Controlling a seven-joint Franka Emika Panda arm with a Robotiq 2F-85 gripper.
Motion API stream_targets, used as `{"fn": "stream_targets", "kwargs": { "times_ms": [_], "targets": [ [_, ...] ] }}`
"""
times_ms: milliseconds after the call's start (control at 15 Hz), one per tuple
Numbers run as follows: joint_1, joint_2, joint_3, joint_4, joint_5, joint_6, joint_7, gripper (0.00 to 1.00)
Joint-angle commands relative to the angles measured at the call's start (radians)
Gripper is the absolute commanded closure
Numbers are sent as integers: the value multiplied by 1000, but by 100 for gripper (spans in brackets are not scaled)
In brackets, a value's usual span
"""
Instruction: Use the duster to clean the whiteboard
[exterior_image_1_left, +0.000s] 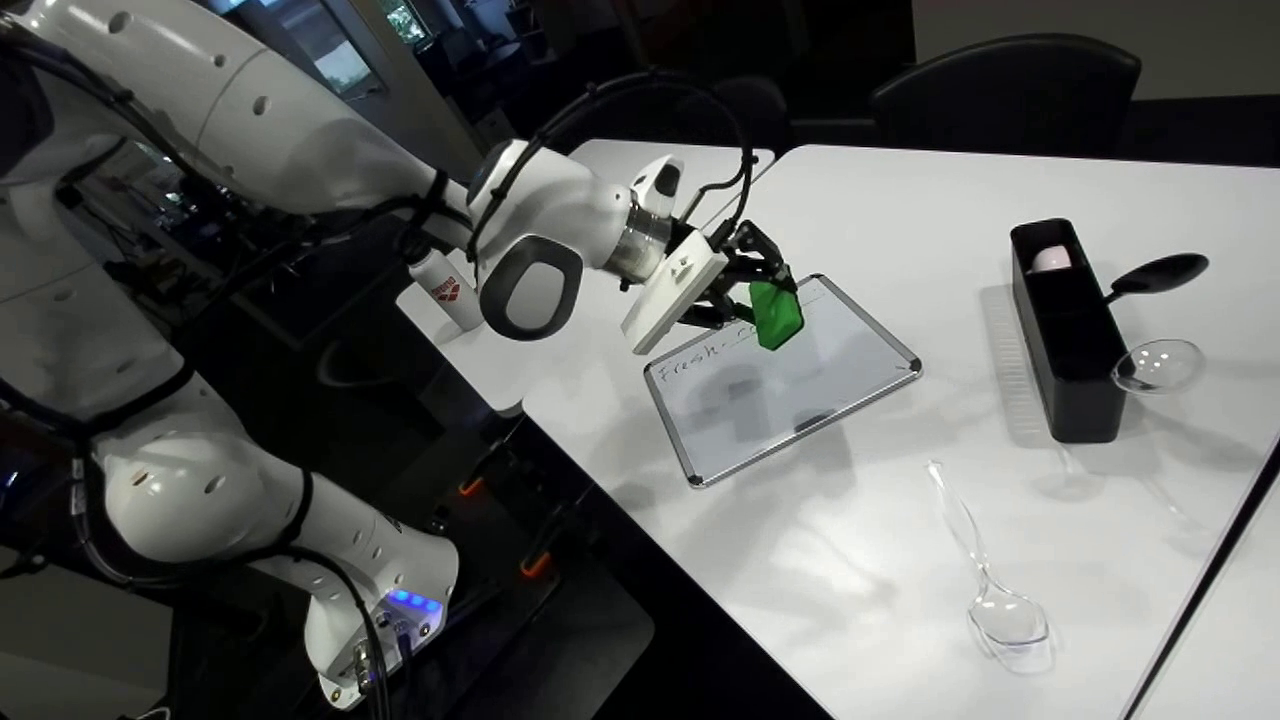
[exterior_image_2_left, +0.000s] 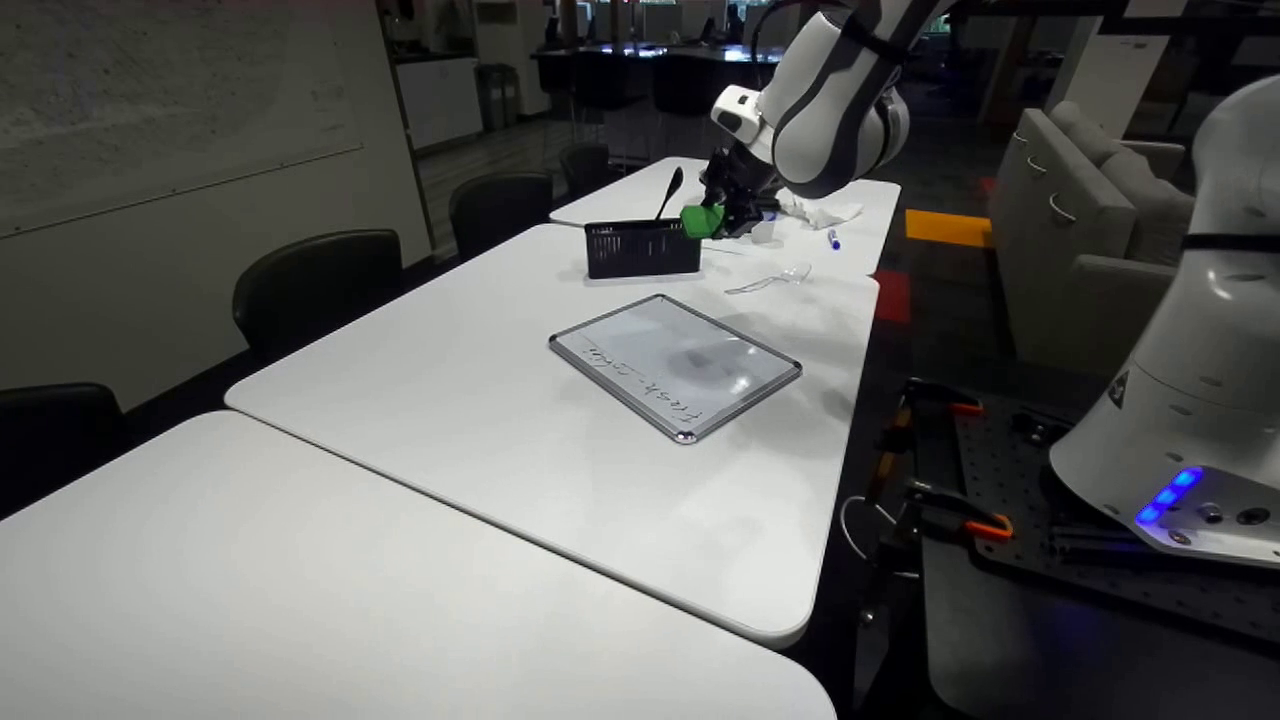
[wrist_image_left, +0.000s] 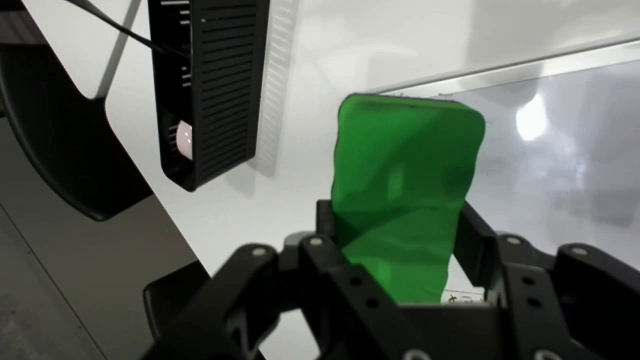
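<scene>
Green duster (wrist_image_left: 400, 190) (aloft) juts lengthwise from the jaws.

The whiteboard (exterior_image_1_left: 785, 388) has a smooth, glossy face and a metallic-looking frame (exterior_image_1_left: 760, 453). Above it, the duster (wrist_image_left: 405, 175) looks matt and slightly rumpled. Near the whiteboard, the slotted box (wrist_image_left: 225, 95) resembles matt plastic, the clear spoon (exterior_image_1_left: 1010, 615) glossy plastic. Beneath it, the tabletop (exterior_image_2_left: 420, 370) is smooth with a soft sheen.

Black chairs (exterior_image_2_left: 315, 290) were lined along white tables (exterior_image_2_left: 480, 400); a grey sofa (exterior_image_2_left: 1085, 235) was set on dimly lit floor (exterior_image_2_left: 950, 310).
</scene>
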Motion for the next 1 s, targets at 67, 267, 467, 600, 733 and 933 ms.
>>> {"fn": "stream_targets", "kwargs": {
  "times_ms": [67, 267, 467, 600, 733, 933],
  "targets": [
    [-93, 95, 19, 89, 57, -80, 70, 67],
    [-244, 153, 144, 116, 11, -131, 148, 67],
    [-452, 215, 337, 127, 12, -108, 157, 67],
    [-553, 265, 411, 137, 17, -79, 156, 67],
    [-628, 302, 432, 150, -78, -73, 246, 67],
    [-712, 328, 458, 170, -148, -96, 332, 67]
  ]
}}
